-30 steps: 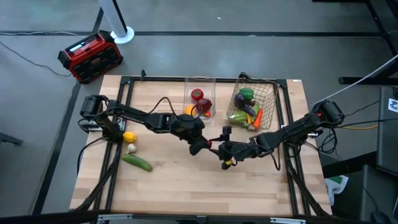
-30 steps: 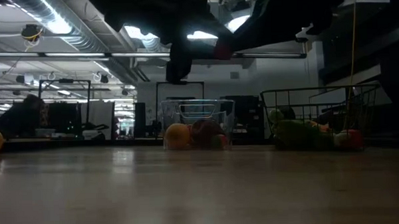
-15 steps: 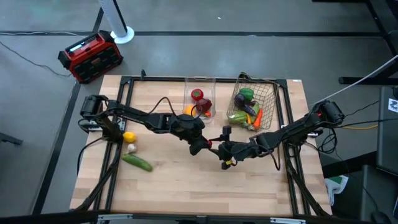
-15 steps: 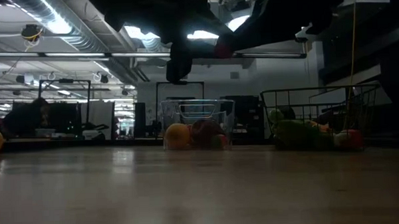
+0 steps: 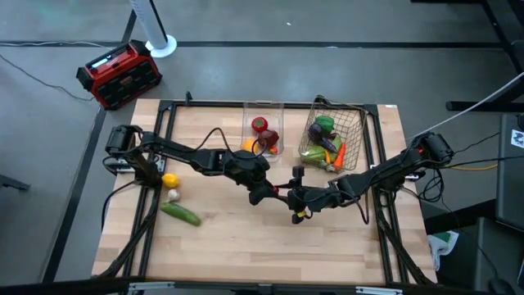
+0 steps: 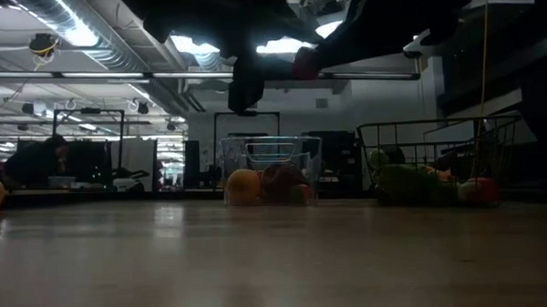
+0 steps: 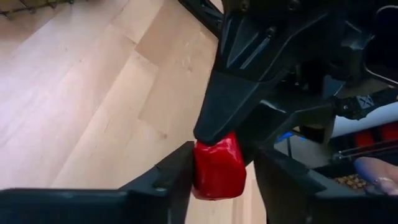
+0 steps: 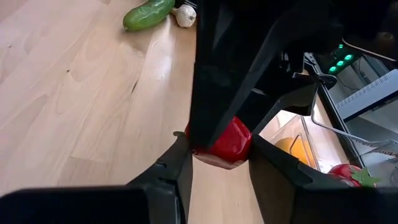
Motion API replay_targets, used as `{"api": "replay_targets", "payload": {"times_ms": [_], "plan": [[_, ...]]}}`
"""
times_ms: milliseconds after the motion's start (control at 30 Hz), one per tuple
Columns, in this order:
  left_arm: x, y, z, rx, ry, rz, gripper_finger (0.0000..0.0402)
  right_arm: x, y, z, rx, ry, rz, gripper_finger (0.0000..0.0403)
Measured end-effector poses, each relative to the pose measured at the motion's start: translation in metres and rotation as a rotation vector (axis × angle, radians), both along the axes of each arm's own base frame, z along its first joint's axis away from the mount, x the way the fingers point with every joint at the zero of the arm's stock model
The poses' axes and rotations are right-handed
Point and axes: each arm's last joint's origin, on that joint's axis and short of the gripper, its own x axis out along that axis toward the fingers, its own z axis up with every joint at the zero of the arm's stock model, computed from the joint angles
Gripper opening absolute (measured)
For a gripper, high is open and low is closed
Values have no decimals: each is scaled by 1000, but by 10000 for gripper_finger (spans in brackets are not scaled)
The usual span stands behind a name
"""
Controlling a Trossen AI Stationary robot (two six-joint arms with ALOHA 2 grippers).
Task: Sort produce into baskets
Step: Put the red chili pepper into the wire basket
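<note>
Meeting mid-table, your left gripper (image 5: 270, 192) and right gripper (image 5: 292, 197) both appear to pinch one red fruit (image 8: 227, 140). Clear bin (image 5: 264, 111) and wire basket (image 5: 357, 123) are part-filled; lemon (image 5: 169, 180), garlic (image 5: 173, 195), cucumber (image 5: 181, 214) remain unsorted.

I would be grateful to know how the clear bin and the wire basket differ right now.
The clear bin has see-through plastic walls; the wire basket is open mesh. The bin holds red and orange fruit; the basket holds green, purple and orange vegetables. Both sit at the table's far edge.
</note>
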Motion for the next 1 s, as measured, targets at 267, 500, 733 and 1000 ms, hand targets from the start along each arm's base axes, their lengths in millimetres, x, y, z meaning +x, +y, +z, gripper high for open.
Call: {"api": "replay_targets", "payload": {"times_ms": [267, 500, 733, 1000], "plan": [[0, 2, 0, 20, -2, -14, 216, -1, 0, -1, -1, 15, 8, 135], [-5, 24, -6, 0, 50, -144, 223, -10, -4, 2, -37, 77, -5, 135], [-13, 46, -15, -16, 143, -173, 223, -36, -18, 26, -125, 97, -109, 135], [-15, 61, -16, 34, 139, -168, 223, -73, -55, 43, -294, 187, -379, 136]]}}
